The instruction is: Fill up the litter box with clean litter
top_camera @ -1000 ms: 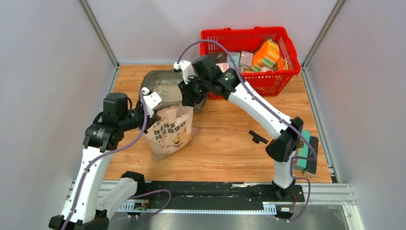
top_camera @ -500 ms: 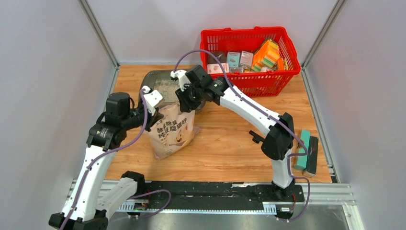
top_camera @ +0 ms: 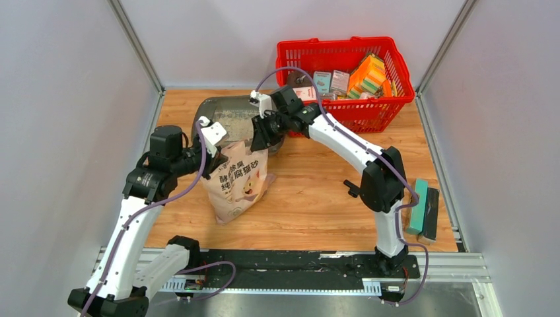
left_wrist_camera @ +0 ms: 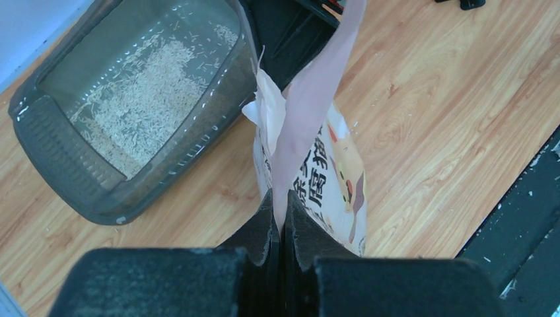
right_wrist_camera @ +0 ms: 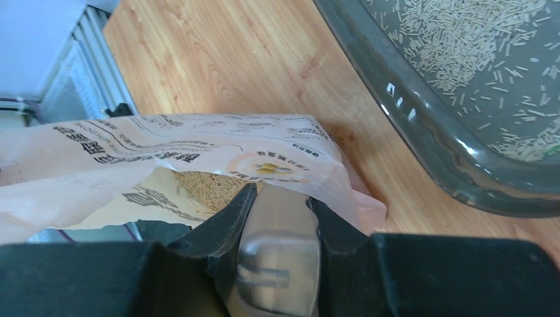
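1. Seen from above, a wooden table (top_camera: pixel 310 191) holds a grey litter box (left_wrist_camera: pixel 66 155) at about 10 o'clock from the table's centre.
2. A thin, patchy layer of pale litter (left_wrist_camera: pixel 142 99) lies on the box floor, and much of the grey bottom shows through.
3. A soft cream-pink bag (top_camera: pixel 238 185) with a cartoon animal and dark Chinese lettering stands at about 9 o'clock. It is just at the near side of the litter box.
4. The left gripper (left_wrist_camera: pixel 282 211) pinches the bag's top edge at its 10 o'clock corner. Its fingers (left_wrist_camera: pixel 261 231) are pressed tight together with only the thin bag wall between them.
5. The right gripper (right_wrist_camera: pixel 277 198) holds the bag's top edge at its 1 o'clock corner, just beside the litter box rim. Its fingers (right_wrist_camera: pixel 228 218) stand narrowly apart, clamped on a shiny strip of the bag's rim.
6. The bag's mouth gapes between the two grips, and pale granules show inside it.
7. A red mesh basket (top_camera: pixel 350 109) holding small boxes sits at 1 o'clock, just beside the litter box.
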You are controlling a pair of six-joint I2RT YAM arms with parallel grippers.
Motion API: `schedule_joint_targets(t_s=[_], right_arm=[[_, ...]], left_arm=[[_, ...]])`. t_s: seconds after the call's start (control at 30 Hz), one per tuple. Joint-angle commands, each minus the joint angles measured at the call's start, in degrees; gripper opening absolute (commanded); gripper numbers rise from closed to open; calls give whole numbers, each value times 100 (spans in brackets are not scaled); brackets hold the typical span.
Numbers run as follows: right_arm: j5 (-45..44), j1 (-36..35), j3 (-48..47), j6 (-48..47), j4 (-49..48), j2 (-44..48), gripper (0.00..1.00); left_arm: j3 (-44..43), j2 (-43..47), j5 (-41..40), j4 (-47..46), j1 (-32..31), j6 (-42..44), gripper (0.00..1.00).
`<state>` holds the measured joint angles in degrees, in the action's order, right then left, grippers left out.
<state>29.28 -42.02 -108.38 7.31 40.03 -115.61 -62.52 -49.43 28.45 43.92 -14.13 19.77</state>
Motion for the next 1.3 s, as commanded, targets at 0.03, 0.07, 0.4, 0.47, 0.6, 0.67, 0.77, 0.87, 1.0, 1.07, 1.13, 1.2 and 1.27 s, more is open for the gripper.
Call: schedule_joint_targets(t_s=[0.03, 0.07, 0.4, 0.47, 0.6, 0.67, 0.77, 0.87, 1.0, 1.07, 1.13, 1.2, 1.27], right_arm=[[982, 36, 169, 648, 683, -673, 0], [1227, 36, 133, 771, 638, -734, 0], [3127, 352, -61, 1658, 278, -955, 0], [3320, 449, 131, 1852, 111, -850, 0], [3567, 756, 597, 2616, -643, -533, 0], [3637, 862, 686, 2960, -812, -375, 0], [3585, 1098, 651, 3109, -900, -191, 0], [3462, 1309, 590, 3311, -1084, 20, 0], [3383, 1547, 616, 3811, -1654, 232, 0], [3330, 1635, 888, 4180, -2129, 320, 0], [3278, 1679, 958, 4489, -2481, 364, 0], [3233, 1688, 1134, 4891, -2963, 390, 0], [3199, 1697, 1109, 4877, -3036, 416, 0]], left_arm=[[-287, 127, 627, -1307, -125, -61, 0], [-296, 100, 601, -1298, -125, -9, 0], [-621, -207, 399, -1228, -125, 677, 0], [-796, -339, 346, -1219, -125, 869, 0], [-1130, -532, 319, -1062, -125, 1371, 0], [-1192, -594, 345, -1000, -125, 1712, 0], [-1324, -621, 459, -790, -125, 2108, 0], [-1298, -498, 565, -631, -125, 2495, 0], [-746, -33, 592, -867, -134, 2778, 0], [-586, 222, 548, -894, -160, 2882, 0], [-393, 415, 382, -868, -239, 3023, 0], [-253, 522, 293, -894, -265, 3121, 0], [-190, 627, 214, -929, -301, 3112, 0]])
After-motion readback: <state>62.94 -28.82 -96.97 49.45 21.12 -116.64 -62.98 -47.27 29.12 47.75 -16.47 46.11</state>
